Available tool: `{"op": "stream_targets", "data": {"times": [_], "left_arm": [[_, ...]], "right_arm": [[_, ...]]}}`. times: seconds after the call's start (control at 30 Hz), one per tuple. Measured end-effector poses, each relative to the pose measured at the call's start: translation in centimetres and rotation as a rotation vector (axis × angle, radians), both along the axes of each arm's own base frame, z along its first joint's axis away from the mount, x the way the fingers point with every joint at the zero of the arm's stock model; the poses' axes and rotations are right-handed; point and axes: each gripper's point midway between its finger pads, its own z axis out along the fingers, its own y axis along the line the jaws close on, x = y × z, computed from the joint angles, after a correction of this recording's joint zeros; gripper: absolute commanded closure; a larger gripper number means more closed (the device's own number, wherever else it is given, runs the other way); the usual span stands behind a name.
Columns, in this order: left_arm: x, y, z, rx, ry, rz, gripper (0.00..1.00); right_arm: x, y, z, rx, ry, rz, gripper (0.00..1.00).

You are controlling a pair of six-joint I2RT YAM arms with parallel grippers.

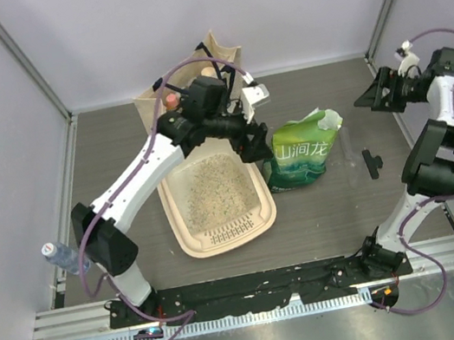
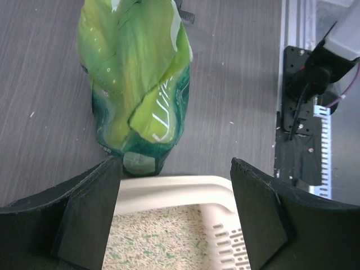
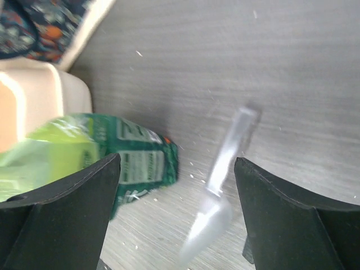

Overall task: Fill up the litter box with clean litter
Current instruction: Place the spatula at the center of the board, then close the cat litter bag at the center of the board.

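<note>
The cream litter box [image 1: 187, 230] lies left of centre with pale speckled clean litter [image 1: 212, 186] covering its floor. My left gripper [image 1: 255, 147] is open and empty, hovering over the box's right rim beside the green litter bag [image 1: 299, 153]. In the left wrist view the gripper [image 2: 175, 208] frames the box rim [image 2: 174, 188], the litter [image 2: 157, 236] and the slotted strip [image 2: 230, 242], with the bag [image 2: 138, 79] standing just beyond. My right gripper [image 1: 370, 96] is open and empty at the far right; in its wrist view the gripper [image 3: 177, 214] hangs above the table.
A clear plastic scoop [image 3: 219, 202] lies on the table right of the green bag [image 3: 112, 163]. A beige tote bag [image 1: 215, 53] stands behind the box. A small black object [image 1: 373, 162] lies at the right. A water bottle [image 1: 57, 253] is at the left edge.
</note>
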Motion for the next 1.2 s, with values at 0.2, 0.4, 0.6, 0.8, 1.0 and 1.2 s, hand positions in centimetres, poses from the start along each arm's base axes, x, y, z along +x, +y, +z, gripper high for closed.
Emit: {"op": "stream_targets", "data": {"times": [0.2,0.4,0.6,0.8,1.0,1.2], "left_arm": [[1.8,-3.3,-3.0,0.032,-0.029,-0.004,0.18],[4.3,-5.1,-3.5,0.018,-0.072,0.028,0.21],[5.8,-6.3,-2.9,-0.012,-0.115,0.042,0.29],[5.7,-6.5,-2.9,-0.014,-0.115,0.037,0.32],[5.5,-6.5,-2.9,-0.017,-0.113,0.03,0.37],[5.3,-6.6,-2.8,-0.023,-0.107,0.017,0.37]], "right_arm": [[0.2,2.2,9.3,0.021,-0.196,0.011,0.14],[-0.2,5.5,9.9,0.142,-0.171,0.085,0.16],[-0.8,8.9,8.1,0.219,-0.069,0.152,0.2],[-1.4,10.2,7.8,0.237,-0.015,0.167,0.21],[-2.1,10.2,6.9,0.235,0.044,0.148,0.22],[-3.4,11.1,6.0,0.292,0.116,0.148,0.24]]}}
